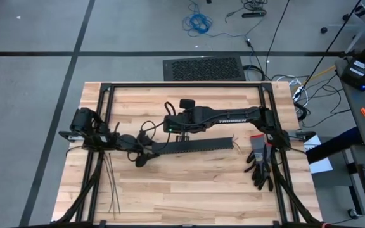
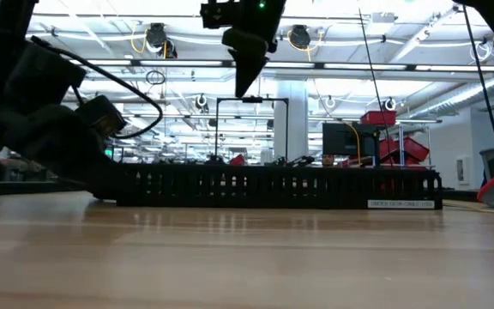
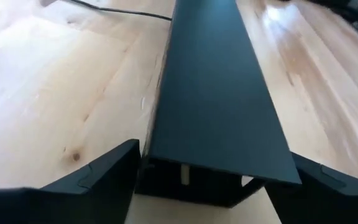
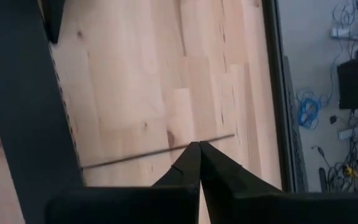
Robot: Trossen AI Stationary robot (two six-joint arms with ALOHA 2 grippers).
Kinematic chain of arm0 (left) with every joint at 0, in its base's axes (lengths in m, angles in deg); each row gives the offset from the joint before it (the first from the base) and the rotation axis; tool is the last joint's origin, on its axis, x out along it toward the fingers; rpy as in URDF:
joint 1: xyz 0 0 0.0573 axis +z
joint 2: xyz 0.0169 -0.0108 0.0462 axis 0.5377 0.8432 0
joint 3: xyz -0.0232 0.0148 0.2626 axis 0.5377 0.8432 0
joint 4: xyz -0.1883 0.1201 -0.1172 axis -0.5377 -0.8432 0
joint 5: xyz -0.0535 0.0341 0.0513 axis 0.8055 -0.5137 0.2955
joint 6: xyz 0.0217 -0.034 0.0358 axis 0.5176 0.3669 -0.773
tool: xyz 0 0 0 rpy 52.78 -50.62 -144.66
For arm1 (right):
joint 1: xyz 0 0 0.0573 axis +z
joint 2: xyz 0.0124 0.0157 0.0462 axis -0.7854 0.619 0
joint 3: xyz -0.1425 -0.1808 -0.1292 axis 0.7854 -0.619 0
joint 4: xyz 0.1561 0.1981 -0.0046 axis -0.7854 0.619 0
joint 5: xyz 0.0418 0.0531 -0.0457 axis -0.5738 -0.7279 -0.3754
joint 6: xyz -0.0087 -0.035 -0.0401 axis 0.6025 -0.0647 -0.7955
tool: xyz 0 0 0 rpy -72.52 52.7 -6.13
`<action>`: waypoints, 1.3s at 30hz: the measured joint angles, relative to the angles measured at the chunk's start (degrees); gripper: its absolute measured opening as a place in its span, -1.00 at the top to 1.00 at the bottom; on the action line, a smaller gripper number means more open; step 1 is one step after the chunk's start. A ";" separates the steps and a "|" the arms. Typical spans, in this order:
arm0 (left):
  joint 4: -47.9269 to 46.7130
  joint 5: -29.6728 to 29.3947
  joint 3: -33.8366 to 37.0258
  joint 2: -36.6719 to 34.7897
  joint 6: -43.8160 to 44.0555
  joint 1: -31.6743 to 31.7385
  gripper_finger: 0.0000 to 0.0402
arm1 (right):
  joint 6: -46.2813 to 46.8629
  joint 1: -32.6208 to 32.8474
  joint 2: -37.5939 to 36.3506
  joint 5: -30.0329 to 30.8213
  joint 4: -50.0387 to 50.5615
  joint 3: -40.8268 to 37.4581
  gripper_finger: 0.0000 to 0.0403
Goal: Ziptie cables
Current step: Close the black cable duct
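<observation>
Jaw position first: the left gripper (image 3: 213, 163) sits at the left end of the black slotted duct (image 1: 195, 146), fingers spread wide on either side of that end and gripping nothing. The duct's long axis runs straight away from these jaws, across the table.

The zipties (image 1: 109, 183) lie loose on the wood to the front of the duct's left end. They are thin dark strips set roughly crosswise to the duct, and in my judgement the left arm is the nearer one.

Above the duct's left half hangs the right gripper (image 4: 197, 146), fingers pressed together. A thin dark strip (image 4: 129, 158) crosses just at its tips; whether it is pinched or lying below cannot be told.

Cables can be made out on the arms and on the floor beyond the table.

A pair of gloves (image 1: 260, 163) lies beyond the duct's right end, clear of the work.
</observation>
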 joint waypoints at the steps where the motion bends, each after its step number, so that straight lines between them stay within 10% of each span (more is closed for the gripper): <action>1: 1.29 0.41 0.55 0.09 0.55 -0.03 -0.56 | 0.66 0.11 0.02 0.02 0.78 0.00 1.00; 13: 3.93 2.44 3.31 -3.14 1.54 -2.23 -0.56 | 9.52 0.74 -6.08 8.59 8.11 -3.92 1.00; 23: -0.74 -11.22 3.24 -9.34 -11.28 -1.13 -0.56 | 23.09 2.10 -21.73 8.60 1.63 -29.07 1.00; 39: -7.81 -3.96 -4.77 -19.12 -22.02 6.06 -0.56 | 36.25 9.56 -34.93 7.68 -22.28 -57.94 1.00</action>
